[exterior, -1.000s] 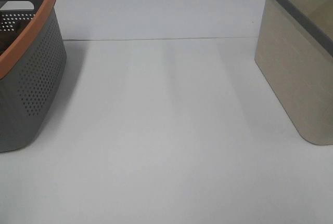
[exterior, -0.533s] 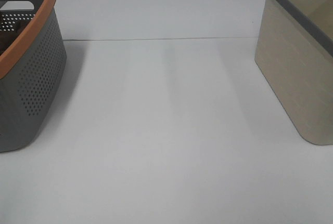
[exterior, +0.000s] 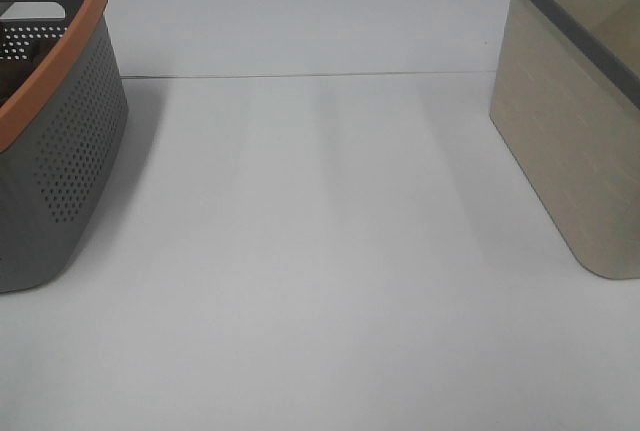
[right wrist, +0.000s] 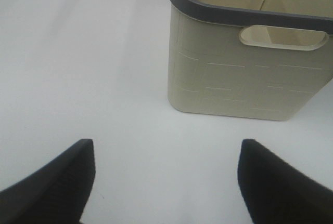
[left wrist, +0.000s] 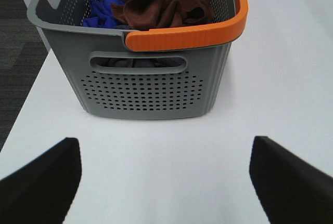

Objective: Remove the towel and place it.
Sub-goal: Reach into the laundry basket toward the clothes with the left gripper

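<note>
From the high camera, a white bench (exterior: 320, 251) fills the view, with a thin seam (exterior: 300, 75) running across its far part. A grey perforated basket (exterior: 70, 151) with an orange rim (exterior: 60, 51) stands at the bench's left edge, partly cut off by the frame. A beige basket (exterior: 570, 151) with a dark grey rim (exterior: 575, 21) stands at the right edge, well apart from the grey one. Neither arm shows here. Something dark lies inside the grey basket, but from this view I cannot tell what it is.

In the left wrist view, the left gripper (left wrist: 165, 146) hangs over bare bench just in front of the grey perforated basket's handle side. Its jaws are spread wide with nothing between them. The towel (left wrist: 156, 0), dark brown and crumpled, lies heaped inside this basket, against the wall under the orange rim. A blue cloth (left wrist: 101, 11) lies touching it. Dark floor (left wrist: 15, 52) shows past the bench edge beside the basket.

In the right wrist view, the right gripper (right wrist: 166, 148) hangs over bare bench near the beige basket, facing the wall with its handle slot (right wrist: 281, 37). Its jaws also stand wide apart and hold nothing.
</note>
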`<state>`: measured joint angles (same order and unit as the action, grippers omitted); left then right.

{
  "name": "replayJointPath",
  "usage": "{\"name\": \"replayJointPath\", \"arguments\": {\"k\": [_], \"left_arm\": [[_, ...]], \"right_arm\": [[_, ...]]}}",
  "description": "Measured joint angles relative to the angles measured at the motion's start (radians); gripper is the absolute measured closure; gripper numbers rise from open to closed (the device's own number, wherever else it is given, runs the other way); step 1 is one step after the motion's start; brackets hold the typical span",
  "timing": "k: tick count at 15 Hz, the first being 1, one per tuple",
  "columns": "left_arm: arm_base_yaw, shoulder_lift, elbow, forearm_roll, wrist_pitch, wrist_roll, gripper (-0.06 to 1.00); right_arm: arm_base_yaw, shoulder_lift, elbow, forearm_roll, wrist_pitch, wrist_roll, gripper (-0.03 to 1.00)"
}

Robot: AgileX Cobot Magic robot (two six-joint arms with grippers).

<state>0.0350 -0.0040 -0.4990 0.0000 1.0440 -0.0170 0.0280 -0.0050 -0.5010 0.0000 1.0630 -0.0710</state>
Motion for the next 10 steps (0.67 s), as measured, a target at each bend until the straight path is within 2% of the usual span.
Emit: {"name": "replayJointPath", "arguments": {"k": [10], "left_arm": [[0.0,0.0,0.0,0.0,0.0,0.008,0.11]], "right_arm": [[0.0,0.0,0.0,0.0,0.0,0.0,0.23]]}}
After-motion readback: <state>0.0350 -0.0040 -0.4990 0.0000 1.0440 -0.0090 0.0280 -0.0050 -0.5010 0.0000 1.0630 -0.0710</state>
